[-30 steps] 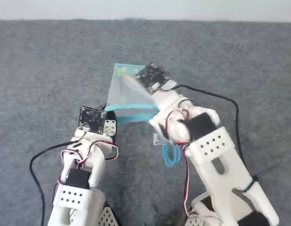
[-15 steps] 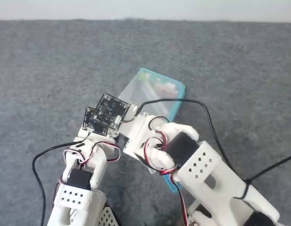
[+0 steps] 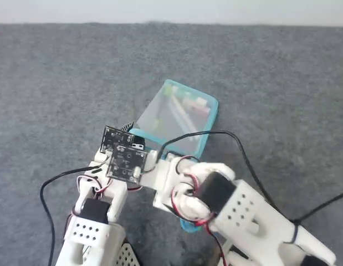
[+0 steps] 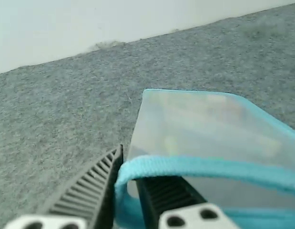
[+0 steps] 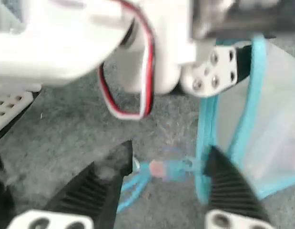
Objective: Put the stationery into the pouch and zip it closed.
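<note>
The pouch (image 3: 172, 121) is clear with turquoise edging, the carpet (image 3: 60, 77) mottled grey.

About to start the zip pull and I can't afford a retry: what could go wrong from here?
The right gripper stands open around the zipper pull; closing off-centre could catch only its blue cord and slip.
The left gripper pinches just the thin blue trim of the pouch; a hard pull might tug it free.

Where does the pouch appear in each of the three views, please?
High view: pouch at the centre of the carpet.
Left wrist view: pouch ahead, its teal edge shut in the left gripper.
Right wrist view: pouch beside the open right gripper.
Shared landmark: the teal edge.
</note>
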